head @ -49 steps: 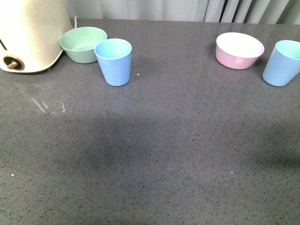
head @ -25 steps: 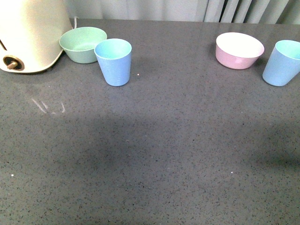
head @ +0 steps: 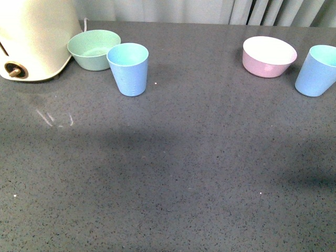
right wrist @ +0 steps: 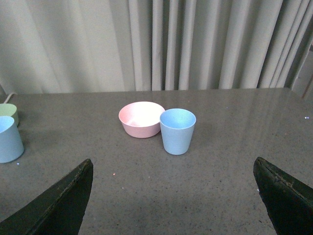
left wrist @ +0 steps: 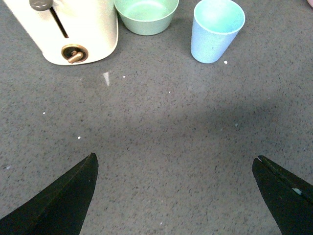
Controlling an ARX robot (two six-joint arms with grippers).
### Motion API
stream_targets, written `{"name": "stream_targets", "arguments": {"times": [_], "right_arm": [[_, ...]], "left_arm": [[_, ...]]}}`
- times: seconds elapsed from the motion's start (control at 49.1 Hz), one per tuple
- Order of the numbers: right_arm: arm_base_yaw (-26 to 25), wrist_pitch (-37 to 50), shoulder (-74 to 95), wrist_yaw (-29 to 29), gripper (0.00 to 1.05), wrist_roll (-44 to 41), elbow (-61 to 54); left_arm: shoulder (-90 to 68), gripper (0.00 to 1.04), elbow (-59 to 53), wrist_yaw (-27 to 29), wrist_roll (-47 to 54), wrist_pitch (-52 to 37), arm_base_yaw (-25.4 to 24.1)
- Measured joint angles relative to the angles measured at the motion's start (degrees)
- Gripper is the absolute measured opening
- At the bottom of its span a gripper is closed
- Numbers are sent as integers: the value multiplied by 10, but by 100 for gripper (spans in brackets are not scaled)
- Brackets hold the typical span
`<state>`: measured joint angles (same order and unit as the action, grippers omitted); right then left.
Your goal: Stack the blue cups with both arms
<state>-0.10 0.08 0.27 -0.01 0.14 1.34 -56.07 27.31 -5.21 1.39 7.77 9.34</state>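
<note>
At the left wrist, the left gripper [left wrist: 175, 157] stood wide open and held nothing, its fingers splayed over bare table [left wrist: 161, 122]. Same story opposite: the right gripper [right wrist: 172, 161] gaped wide, empty. Ahead of the left jaws sat the left cup [left wrist: 216, 30], upright, just beside the green bowl [left wrist: 145, 14], with the toaster [left wrist: 73, 29] past that. Ahead of the right jaws stood the right cup [right wrist: 177, 130], upright, touching or almost touching the pink bowl [right wrist: 141, 119]; I couldn't tell which. There lay the danger: a finger sliding in on the bowl side could shove the bowl or tip the cup. The 2 cups stood well apart, not yet stacked. Between them ran a broad open stretch, good room to meet; the far edge by the curtain [right wrist: 195, 44] lay near the right cup.
</note>
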Motion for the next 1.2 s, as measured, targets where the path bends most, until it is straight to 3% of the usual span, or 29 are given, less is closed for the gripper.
{"name": "stream_targets", "arguments": {"times": [0.204,0.387,0.673,1.203], "right_arm": [[0,0,0,0,96,0,0],[0,0,0,0,96,0,0],[0,0,0,0,96,0,0],[0,0,0,0,96,0,0]], "left_arm": [[-207,96,134,42,-94,-16,72],[-347,96,256,88,-188,24,117],[-467,96,380,139,-228,57,139],[-586,96,513,169,-284,121,148]]}}
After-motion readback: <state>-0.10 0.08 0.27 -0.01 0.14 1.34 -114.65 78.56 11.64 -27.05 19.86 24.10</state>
